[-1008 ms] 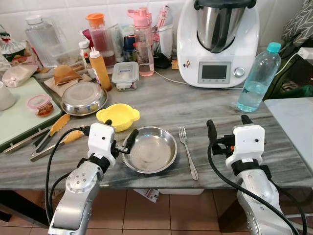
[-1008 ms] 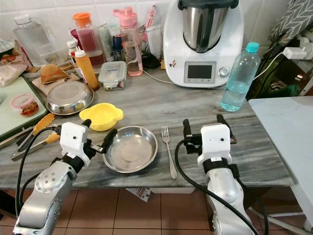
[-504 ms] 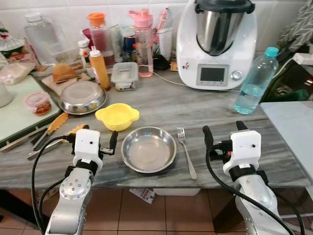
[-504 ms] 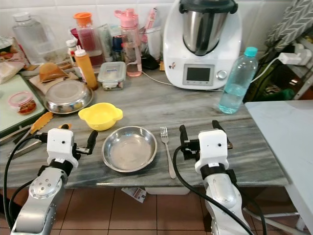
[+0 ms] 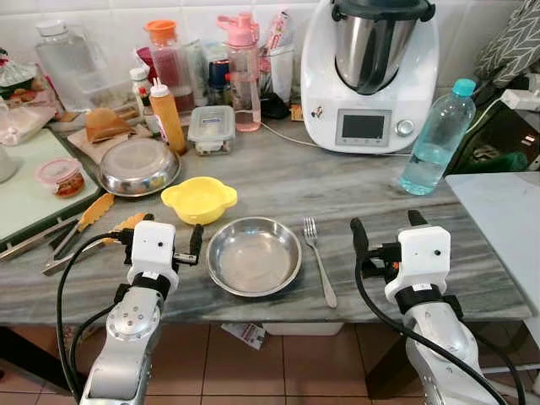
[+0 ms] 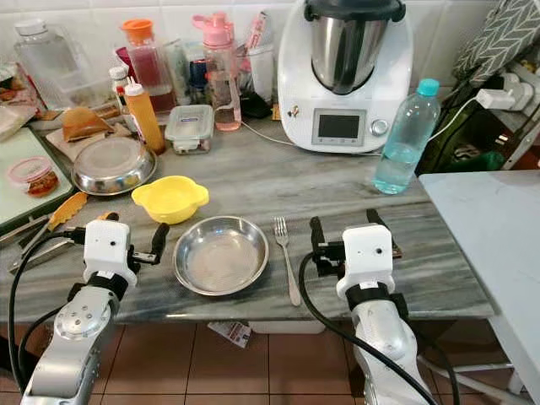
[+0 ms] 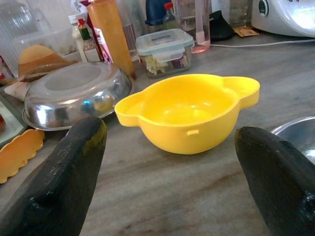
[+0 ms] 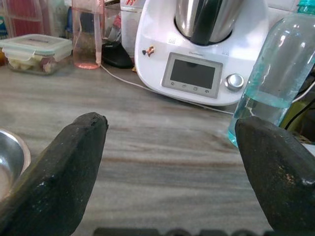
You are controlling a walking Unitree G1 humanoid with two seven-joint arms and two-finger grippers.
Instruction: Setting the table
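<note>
A round steel plate (image 5: 253,256) lies near the front edge of the grey marble counter (image 5: 354,190). A fork (image 5: 319,260) lies just right of the plate, tines pointing away from me. Behind the plate's left side sits a yellow bowl (image 5: 199,199) with two handles. My left gripper (image 5: 160,231) hovers left of the plate, open and holding nothing, and in the left wrist view the yellow bowl (image 7: 189,113) shows between its fingers (image 7: 64,182). My right gripper (image 5: 386,224) hangs right of the fork, open and holding nothing.
A white kitchen machine (image 5: 371,76) and a water bottle (image 5: 436,135) stand at the back right. Bottles, a lidded box (image 5: 212,128) and a covered steel dish (image 5: 139,165) crowd the back left. Tongs (image 5: 80,232) lie at the left. A white table (image 5: 506,219) adjoins on the right.
My left gripper has drawn back leftward from the plate's rim and now stands apart from it. The plate, fork and right gripper stay put. The camera shifted slightly.
</note>
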